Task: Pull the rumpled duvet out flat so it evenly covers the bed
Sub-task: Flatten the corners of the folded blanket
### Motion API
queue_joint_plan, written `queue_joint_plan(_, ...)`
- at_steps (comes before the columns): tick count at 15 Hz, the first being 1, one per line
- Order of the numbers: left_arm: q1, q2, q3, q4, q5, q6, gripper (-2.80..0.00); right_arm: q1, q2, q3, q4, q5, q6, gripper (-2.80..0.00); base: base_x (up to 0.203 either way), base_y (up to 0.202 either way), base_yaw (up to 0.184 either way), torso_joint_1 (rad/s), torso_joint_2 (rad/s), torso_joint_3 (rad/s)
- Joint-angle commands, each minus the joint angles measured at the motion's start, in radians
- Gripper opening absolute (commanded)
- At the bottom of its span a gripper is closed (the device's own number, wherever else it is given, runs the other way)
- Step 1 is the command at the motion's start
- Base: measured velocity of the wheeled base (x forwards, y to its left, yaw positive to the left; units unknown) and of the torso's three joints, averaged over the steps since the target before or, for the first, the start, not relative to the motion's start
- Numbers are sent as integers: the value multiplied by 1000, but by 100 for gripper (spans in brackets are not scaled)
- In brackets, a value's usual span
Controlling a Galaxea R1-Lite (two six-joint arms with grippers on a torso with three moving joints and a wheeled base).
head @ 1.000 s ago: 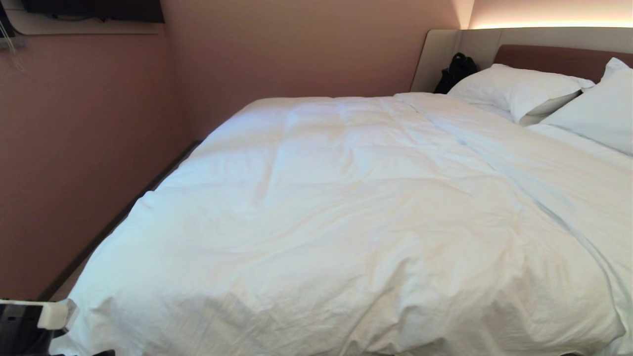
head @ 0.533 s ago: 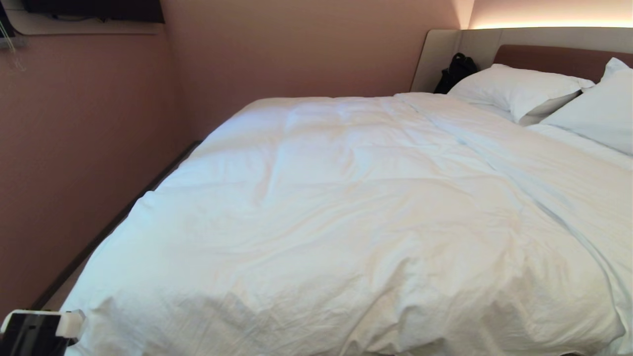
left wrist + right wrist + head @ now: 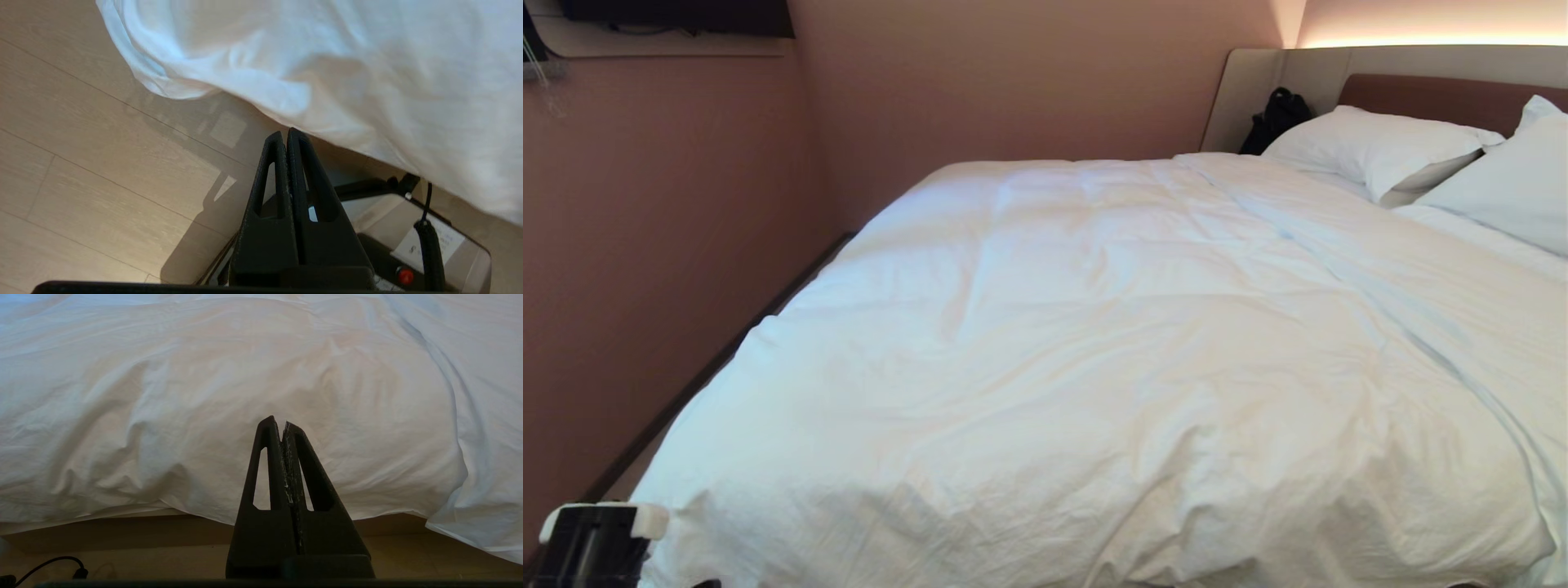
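Head view: I am seeing the duvet (image 3: 1111, 359) lying spread over the bed (image 3: 1445, 98), creased, reaching toward the pillows (image 3: 1380, 147); my left arm (image 3: 592, 543) is showing at the foot corner.
Left wrist view: my left pincer (image 3: 286, 136) is hanging pressed together, empty, just below the duvet's drooping corner, over the floor (image 3: 81, 163).
Right wrist view: my right pincer (image 3: 282, 424) is sitting pressed together, empty, before the duvet's foot edge.

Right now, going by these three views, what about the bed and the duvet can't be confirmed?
- Head view: the duvet runs off the right and bottom edges, so its overhang there is cut off.
- Head view: the bed under the duvet is hidden; sheet and base unseen.
- Head view: the black item beside the pillows is too small to identify.
- Left wrist view: left gripper, shut, holds nothing; the duvet's far side is out of frame.
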Motion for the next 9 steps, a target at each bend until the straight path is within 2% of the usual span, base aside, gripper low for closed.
queue_joint_plan(1, 32, 145, 21, -131, 1, 1, -280, 0, 0, 0, 0, 2, 0, -280, 0, 0, 0, 0, 0, 0)
queue_joint_plan(5, 77, 410, 69, -498, 33, 13, -280, 0, 0, 0, 0, 0, 0, -280, 0, 0, 0, 0, 0, 0)
queue_joint_plan(9, 101, 451, 76, -517, 56, 26, -280, 0, 0, 0, 0, 2, 0, -280, 0, 0, 0, 0, 0, 0)
